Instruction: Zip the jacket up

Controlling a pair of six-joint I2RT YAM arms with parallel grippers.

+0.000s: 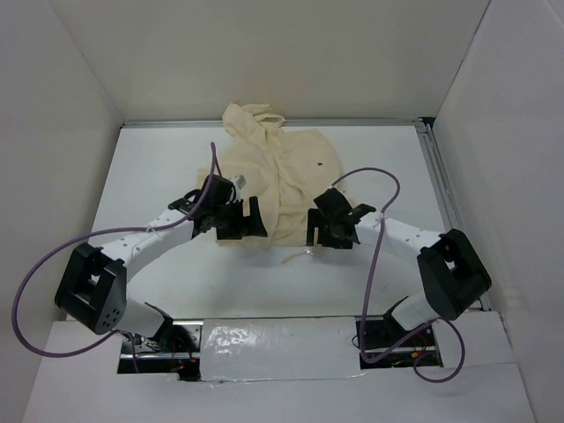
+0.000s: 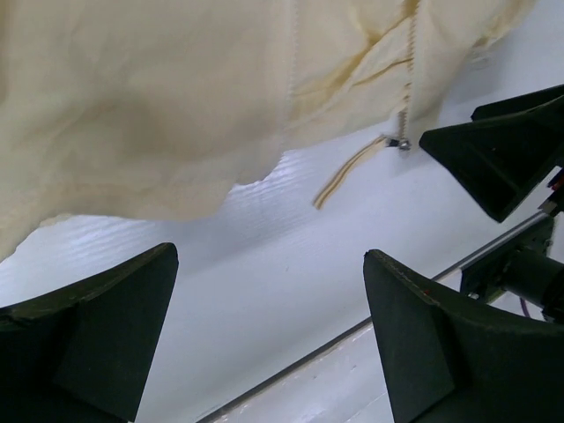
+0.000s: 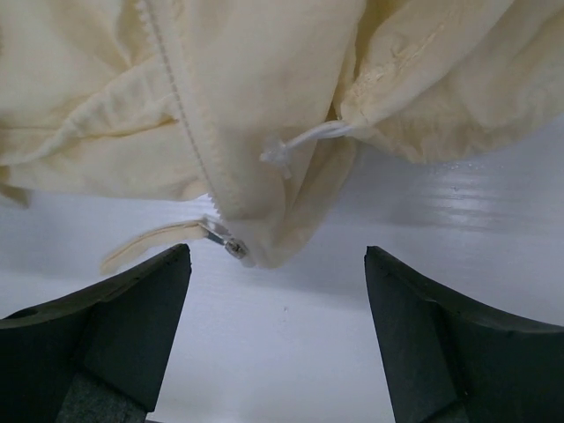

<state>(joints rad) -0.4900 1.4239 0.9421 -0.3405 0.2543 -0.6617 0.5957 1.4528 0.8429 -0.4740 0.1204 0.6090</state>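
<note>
Right wrist view shows your right hand [image 3: 277,282] with its fingers spread wide and nothing between them, hovering just short of the bottom hem of the jacket [image 3: 264,79]. Just above the gap, a little left of centre, sits the metal zipper slider [image 3: 231,243]. Its cream pull strip [image 3: 145,245] trails off to the left over the white table [image 3: 291,352], and a knotted white drawcord [image 3: 300,141] hangs just beside it. In the top view the jacket lies mid-table, hood toward the upper edge. Your left hand [image 2: 270,264] is equally wide and empty, near the hem at the jacket's lower left. The step in hand looks to be gripping the slider. Aim for the metal pull, not the drawcord or loose cloth, and let the left hand pin the hem so the teeth run taut.
</note>
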